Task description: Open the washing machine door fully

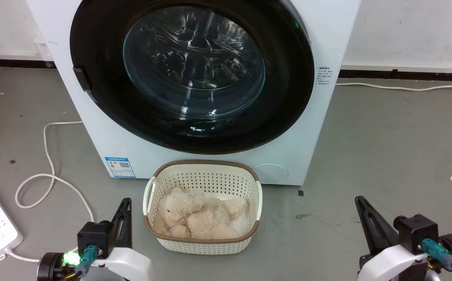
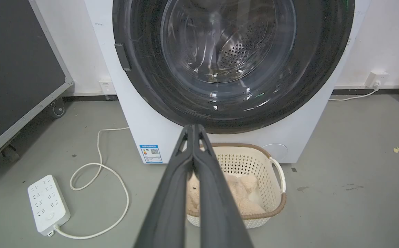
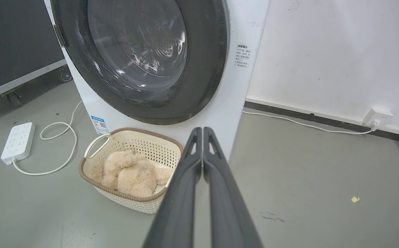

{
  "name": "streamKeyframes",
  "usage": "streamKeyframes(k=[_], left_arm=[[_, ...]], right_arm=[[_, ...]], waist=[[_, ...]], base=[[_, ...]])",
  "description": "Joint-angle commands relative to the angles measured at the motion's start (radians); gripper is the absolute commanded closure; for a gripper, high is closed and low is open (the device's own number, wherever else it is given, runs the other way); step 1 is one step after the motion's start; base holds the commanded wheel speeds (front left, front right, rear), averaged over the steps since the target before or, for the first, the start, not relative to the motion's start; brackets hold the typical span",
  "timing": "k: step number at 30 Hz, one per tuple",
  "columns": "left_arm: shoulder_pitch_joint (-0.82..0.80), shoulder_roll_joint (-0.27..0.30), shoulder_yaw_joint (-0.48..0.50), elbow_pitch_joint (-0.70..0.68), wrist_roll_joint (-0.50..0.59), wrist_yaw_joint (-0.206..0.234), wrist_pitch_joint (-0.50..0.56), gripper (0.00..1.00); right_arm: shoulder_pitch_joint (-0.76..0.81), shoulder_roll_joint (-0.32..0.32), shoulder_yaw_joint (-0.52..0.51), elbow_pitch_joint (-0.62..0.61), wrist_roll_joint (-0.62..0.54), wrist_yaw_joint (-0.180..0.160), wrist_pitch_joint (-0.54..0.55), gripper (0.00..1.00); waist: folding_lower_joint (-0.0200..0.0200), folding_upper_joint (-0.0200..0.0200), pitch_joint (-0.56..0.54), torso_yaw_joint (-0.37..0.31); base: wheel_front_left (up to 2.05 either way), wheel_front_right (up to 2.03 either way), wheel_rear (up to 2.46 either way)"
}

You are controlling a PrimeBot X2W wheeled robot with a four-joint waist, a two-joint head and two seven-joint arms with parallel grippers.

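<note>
In the head view, the washing machine door point(image 1: 192, 74) is sitting shut, flush with the front of the white washing machine point(image 1: 105, 144). A cream basket point(image 1: 204, 168) holding a beige plush toy point(image 1: 200, 216) is standing on the floor just in front. The left gripper point(image 1: 125, 205) and right gripper point(image 1: 360, 203) are hanging low, well apart from the door. In the left wrist view, the left gripper's fingers are pressing together, clenched on nothing. In the right wrist view, the right gripper is likewise clenched and empty.
</note>
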Motion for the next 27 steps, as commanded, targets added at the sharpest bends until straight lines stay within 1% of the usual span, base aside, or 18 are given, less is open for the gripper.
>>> streamKeyframes(k=[1,20,21,27], left_arm=[[-0.015,0.001,0.001,-0.004,0.003,0.003,0.0,1.0],[-0.015,0.001,0.001,-0.004,0.003,0.003,0.0,1.0],[0.0,0.0,0.0,0.0,0.0,0.0,0.0,0.0],[0.002,0.0,-0.003,0.0,0.001,0.002,-0.006,0.0]], right_arm=[[-0.012,0.003,0.0,-0.005,-0.006,-0.001,0.0,1.0],[-0.012,0.003,0.0,-0.005,-0.006,-0.001,0.0,1.0],[0.0,0.0,0.0,0.0,0.0,0.0,0.0,0.0],[0.002,0.0,0.0,0.0,0.003,0.0,-0.006,0.0]], waist=[[0.0,0.0,0.0,0.0],[0.0,0.0,0.0,0.0],[0.0,0.0,0.0,0.0],[0.0,0.0,0.001,0.0]], base=[[0.0,0.0,0.0],[0.0,0.0,0.0],[0.0,0.0,0.0],[0.0,0.0,0.0]])
